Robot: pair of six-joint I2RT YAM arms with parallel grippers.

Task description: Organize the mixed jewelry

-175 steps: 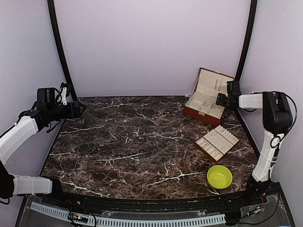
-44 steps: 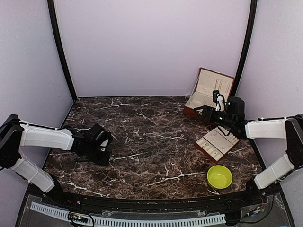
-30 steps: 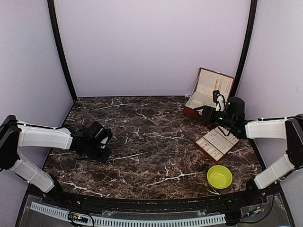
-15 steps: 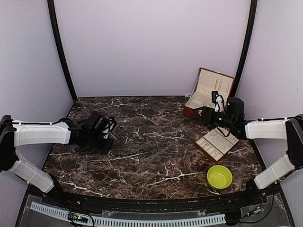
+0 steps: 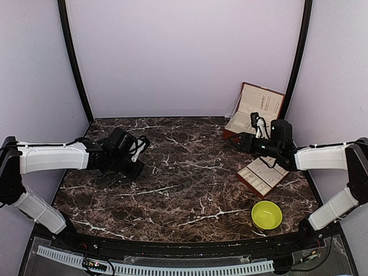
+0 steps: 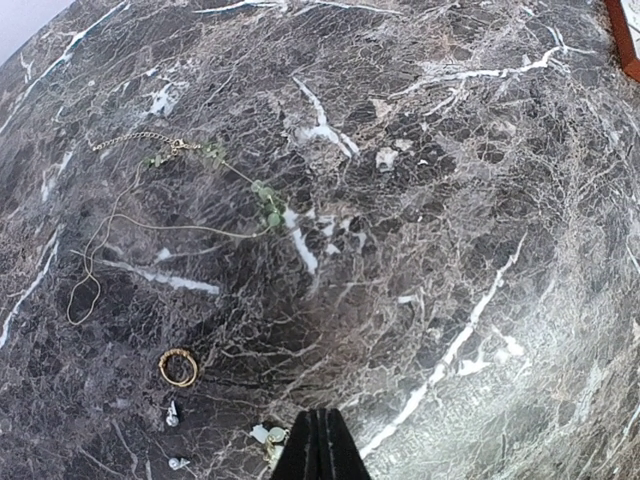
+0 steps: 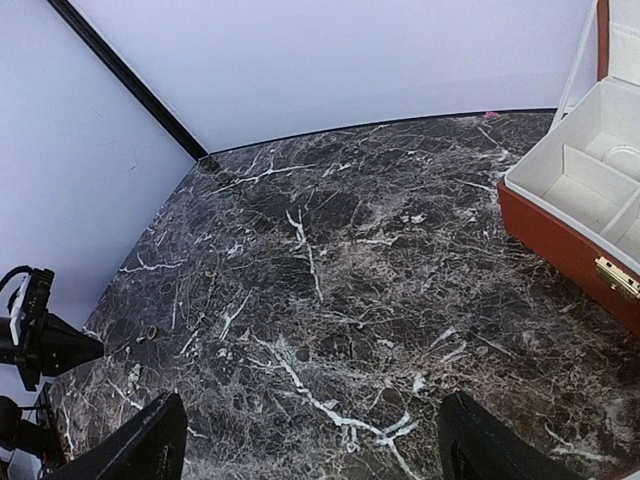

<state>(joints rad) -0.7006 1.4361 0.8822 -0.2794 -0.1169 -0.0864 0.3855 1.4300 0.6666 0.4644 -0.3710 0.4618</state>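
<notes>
Far left of the reddish-brown hinged box with cream lining [image 5: 253, 115], the mixed jewelry lies loose on the dark marble table [image 5: 184, 190]: a thin golden chain with green beads [image 6: 170, 228], a small golden ring [image 6: 178, 367] and tiny silvery studs [image 6: 172, 415]. We see the left gripper [image 6: 320, 448] clenched above them, nothing visible between its tips. The right gripper [image 7: 310, 425] is spread wide near the box. We judge a pick is at hand, which calls for parting the jaws and descending onto one piece. The chain sprawls slantwise in the left wrist view, its narrow loop pointing lower left.
</notes>
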